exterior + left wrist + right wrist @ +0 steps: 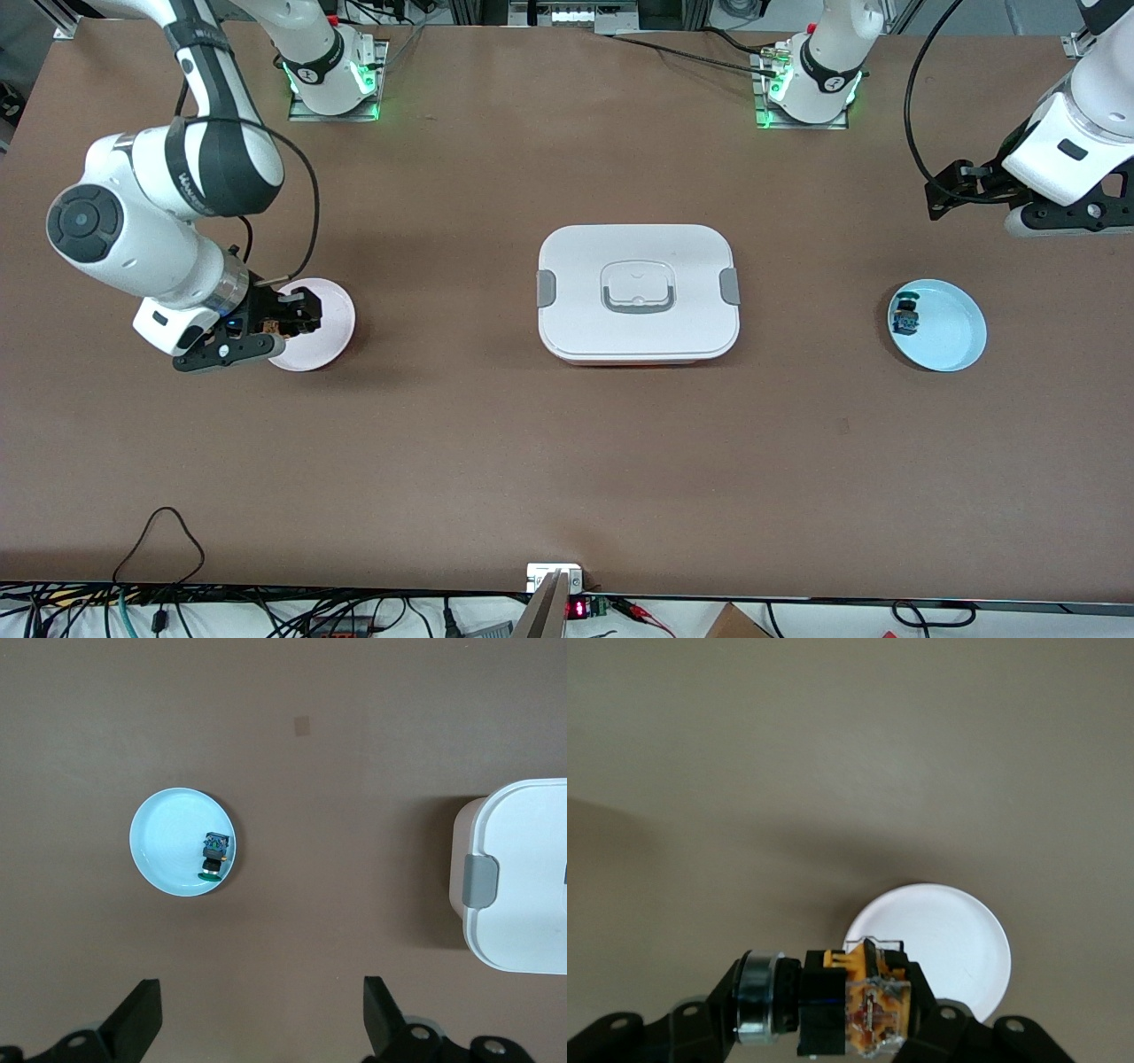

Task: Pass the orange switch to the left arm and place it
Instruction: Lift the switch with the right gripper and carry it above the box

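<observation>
My right gripper (285,324) is shut on the orange switch (280,327) and holds it over the edge of a pink plate (332,321) at the right arm's end of the table. In the right wrist view the switch (864,1010) lies crosswise between the fingers (722,1005), its orange-tan block at one end and a metal-ringed cap at the other, with the plate (948,939) below. The white box (638,292) sits mid-table and also shows in the left wrist view (523,895). My left gripper (943,190) hangs open and empty (261,1019) above the table at the left arm's end.
A light blue plate (952,330) lies toward the left arm's end, with a blue-bodied, green-capped switch (905,316) in it; both show in the left wrist view, the plate (164,837) and the switch (213,855). Cables and a power strip (554,576) line the table's near edge.
</observation>
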Tool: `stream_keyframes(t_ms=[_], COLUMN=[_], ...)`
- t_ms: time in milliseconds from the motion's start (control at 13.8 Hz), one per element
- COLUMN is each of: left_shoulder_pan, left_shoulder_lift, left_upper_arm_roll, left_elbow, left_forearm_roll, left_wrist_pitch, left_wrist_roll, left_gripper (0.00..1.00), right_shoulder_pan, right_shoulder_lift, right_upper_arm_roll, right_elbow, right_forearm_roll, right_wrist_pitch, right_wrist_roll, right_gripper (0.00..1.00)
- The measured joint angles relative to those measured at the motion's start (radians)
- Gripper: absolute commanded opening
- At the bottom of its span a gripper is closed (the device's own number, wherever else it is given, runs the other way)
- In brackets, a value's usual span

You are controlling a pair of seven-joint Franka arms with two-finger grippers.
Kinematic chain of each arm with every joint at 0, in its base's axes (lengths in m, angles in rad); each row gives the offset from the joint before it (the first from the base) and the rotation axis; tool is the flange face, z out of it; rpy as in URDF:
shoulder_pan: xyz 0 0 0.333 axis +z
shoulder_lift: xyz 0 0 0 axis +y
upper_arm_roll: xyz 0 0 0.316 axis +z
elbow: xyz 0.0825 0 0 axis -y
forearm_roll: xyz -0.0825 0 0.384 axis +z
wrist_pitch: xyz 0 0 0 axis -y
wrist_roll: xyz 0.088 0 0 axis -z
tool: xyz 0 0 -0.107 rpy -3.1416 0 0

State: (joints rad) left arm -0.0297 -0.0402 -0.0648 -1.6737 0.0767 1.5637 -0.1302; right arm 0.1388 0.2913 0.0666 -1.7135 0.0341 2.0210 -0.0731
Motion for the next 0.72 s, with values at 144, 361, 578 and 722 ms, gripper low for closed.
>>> stream_keyframes(t_ms=[144, 361, 578, 722], left_shoulder_pan=[0.0, 0.0, 0.0, 0.0], left_shoulder_lift=[0.001, 0.003, 0.004, 0.005], left_upper_arm_roll=[0.0, 0.0, 0.0, 0.0], left_elbow=[0.0, 0.0, 0.0, 0.001], left_forearm_roll=[0.0, 0.0, 0.0, 0.0], left_wrist_pitch=[0.0, 0.0, 0.0, -0.003], left_wrist_roll=[0.0, 0.0, 0.0, 0.0], left_gripper=[1.0, 1.0, 1.0, 1.0], right_shoulder_pan=[0.002, 0.003, -0.001, -0.002], right_shoulder_lift=[-0.004, -0.007, -0.008, -0.008], right_upper_arm_roll=[0.028, 0.039, 0.038, 0.038], right_elbow=[0.032, 0.067, 0.074, 0.074], right_forearm_roll=[0.036, 0.197, 0.316, 0.485], right_wrist_pitch=[0.0, -0.001, -0.002, -0.003], right_wrist_roll=[-0.044, -0.146, -0.365, -0.543], right_gripper=[0.0, 0.0, 0.0, 0.0])
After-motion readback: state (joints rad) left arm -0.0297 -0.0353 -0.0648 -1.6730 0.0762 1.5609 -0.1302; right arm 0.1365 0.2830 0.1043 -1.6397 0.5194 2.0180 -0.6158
